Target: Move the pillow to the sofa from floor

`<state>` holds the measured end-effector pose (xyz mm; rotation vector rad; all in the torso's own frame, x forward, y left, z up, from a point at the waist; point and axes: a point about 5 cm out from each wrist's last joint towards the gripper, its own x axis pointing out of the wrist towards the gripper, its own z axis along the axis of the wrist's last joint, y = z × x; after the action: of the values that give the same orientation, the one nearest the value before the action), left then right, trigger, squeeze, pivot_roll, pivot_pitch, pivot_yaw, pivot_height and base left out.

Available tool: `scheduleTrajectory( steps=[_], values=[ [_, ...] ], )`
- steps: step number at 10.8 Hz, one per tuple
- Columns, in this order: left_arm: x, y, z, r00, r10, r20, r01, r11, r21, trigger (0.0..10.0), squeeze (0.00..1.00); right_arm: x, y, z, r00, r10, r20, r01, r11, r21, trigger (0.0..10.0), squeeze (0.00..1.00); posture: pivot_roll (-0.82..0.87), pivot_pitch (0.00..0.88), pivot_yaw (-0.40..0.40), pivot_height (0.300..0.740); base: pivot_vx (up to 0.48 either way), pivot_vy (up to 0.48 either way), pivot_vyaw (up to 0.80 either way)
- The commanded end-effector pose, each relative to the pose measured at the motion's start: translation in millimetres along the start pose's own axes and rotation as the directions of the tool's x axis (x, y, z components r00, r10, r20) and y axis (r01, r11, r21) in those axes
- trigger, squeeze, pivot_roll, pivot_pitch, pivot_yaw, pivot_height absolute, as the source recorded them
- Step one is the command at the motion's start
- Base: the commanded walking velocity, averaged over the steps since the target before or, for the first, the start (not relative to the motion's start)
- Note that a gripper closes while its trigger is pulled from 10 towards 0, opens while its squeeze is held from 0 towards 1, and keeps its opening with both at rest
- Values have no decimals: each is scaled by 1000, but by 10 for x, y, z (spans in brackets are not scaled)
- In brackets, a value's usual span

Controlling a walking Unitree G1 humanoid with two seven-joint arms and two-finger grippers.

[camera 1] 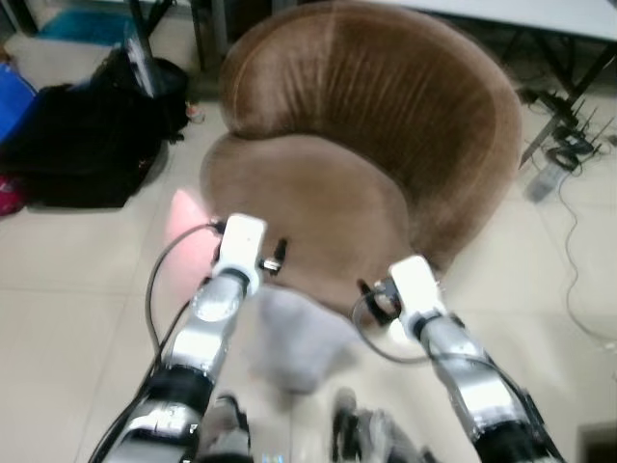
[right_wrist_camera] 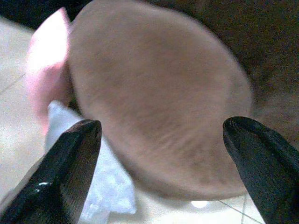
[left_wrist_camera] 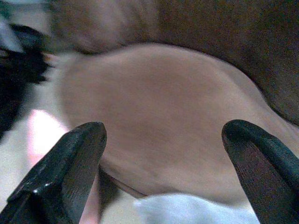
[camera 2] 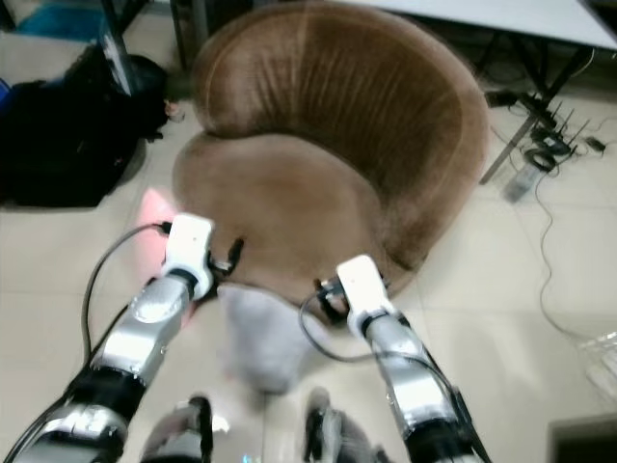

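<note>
A pale grey-white pillow (camera 1: 297, 340) lies on the tiled floor against the front of the round brown sofa chair (camera 1: 386, 125). Both silver arms reach forward over the pillow, the left wrist (camera 1: 238, 247) on one side and the right wrist (camera 1: 416, 285) on the other. My left gripper (left_wrist_camera: 166, 128) stands open, facing the brown seat cushion (left_wrist_camera: 159, 116), with a pillow corner (left_wrist_camera: 196, 211) below it. My right gripper (right_wrist_camera: 162, 122) is open too, aimed at the seat's front edge, with the pillow (right_wrist_camera: 105, 184) low beside one finger. Neither holds anything.
A pink object (camera 1: 186, 224) lies on the floor at the seat's left front. A black bag (camera 1: 87, 145) sits left of the sofa. Table legs, cables and a power strip (camera 1: 554, 164) are on the right. Bare tile lies to the left and right of my arms.
</note>
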<state>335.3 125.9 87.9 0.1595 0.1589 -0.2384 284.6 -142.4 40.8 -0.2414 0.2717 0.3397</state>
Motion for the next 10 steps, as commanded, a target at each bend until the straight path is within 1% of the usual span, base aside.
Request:
scheduleTrajectory(
  steps=[1,4,5,7,10],
  values=[
    [-33,-3,-114,999,4,-39,-4,1000,-4,10000,0,6,-58,27,1000,-20,9,20,1000,8,10000,0,103,219,-90,740,0,0,0],
    [-34,-43,-135,999,-14,-45,13,1000,-23,10000,0,-1,-58,25,1000,-19,8,19,1000,7,10000,0,96,218,-82,740,0,0,0],
    [-37,-46,-149,999,-16,-51,15,1000,-18,10000,0,-2,-60,13,1000,-19,1,19,1000,10,10000,0,94,218,-82,740,0,0,0],
    [-47,20,-187,997,-8,-73,7,1000,-11,10000,0,-18,-58,2,1000,-17,-4,17,1000,5,10000,0,97,219,-80,740,0,0,0],
    [-49,63,-229,994,-28,-102,28,1000,2,10000,0,-52,-43,-10,1000,-6,-6,6,1000,-3,10000,0,88,220,-82,740,0,0,0]
  ],
)
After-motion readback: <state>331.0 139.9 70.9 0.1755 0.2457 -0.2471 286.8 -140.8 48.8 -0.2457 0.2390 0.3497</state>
